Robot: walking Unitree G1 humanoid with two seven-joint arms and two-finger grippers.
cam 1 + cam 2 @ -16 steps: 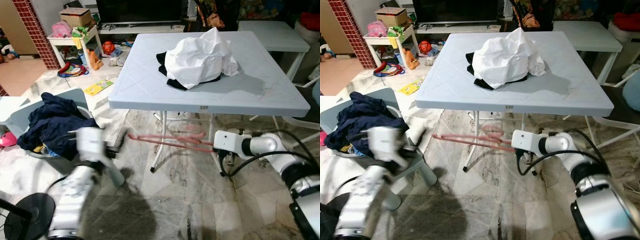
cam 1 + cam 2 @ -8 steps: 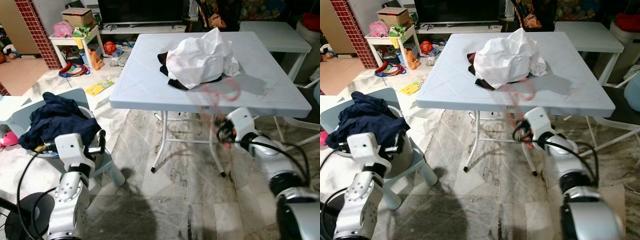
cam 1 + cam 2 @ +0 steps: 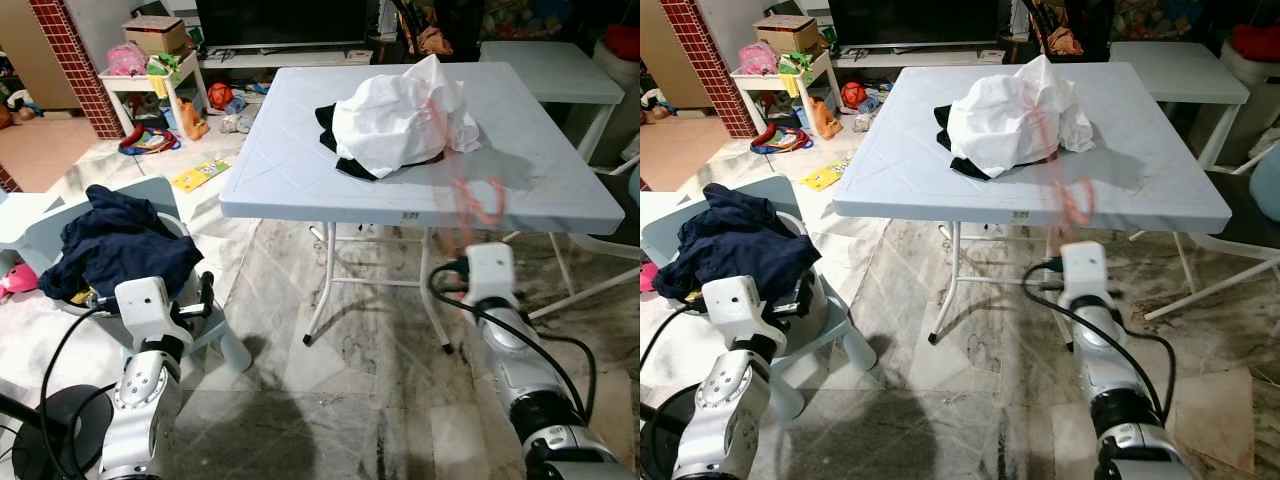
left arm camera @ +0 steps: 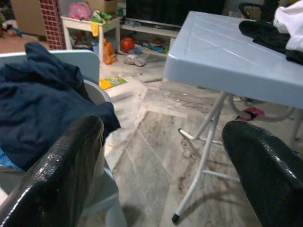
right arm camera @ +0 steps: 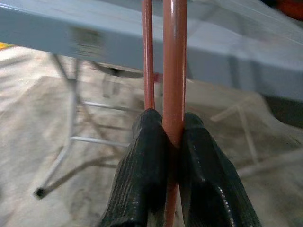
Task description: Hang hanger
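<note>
A pink-red hanger (image 3: 476, 193), blurred by motion, stands upright in front of the near right edge of the light blue folding table (image 3: 300, 170). My right gripper (image 5: 171, 119) is shut on its thin bar (image 5: 173, 71), just below the table's edge, with the right wrist (image 3: 489, 272) under it. A crumpled white cloth (image 3: 400, 115) lies on a black garment (image 3: 335, 122) on the tabletop. My left gripper (image 4: 163, 130) is open and holds nothing, low beside the chair.
A pale blue chair (image 3: 45, 230) heaped with navy clothes (image 3: 120, 245) stands at the left. A second table (image 3: 545, 70) is at the far right, toys and a small white shelf (image 3: 150, 75) at the far left. A black fan base (image 3: 50, 440) sits at the near left.
My right arm has swung the hanger from lying level under the table up to upright at the table's front right edge. The left arm has settled beside the chair.
</note>
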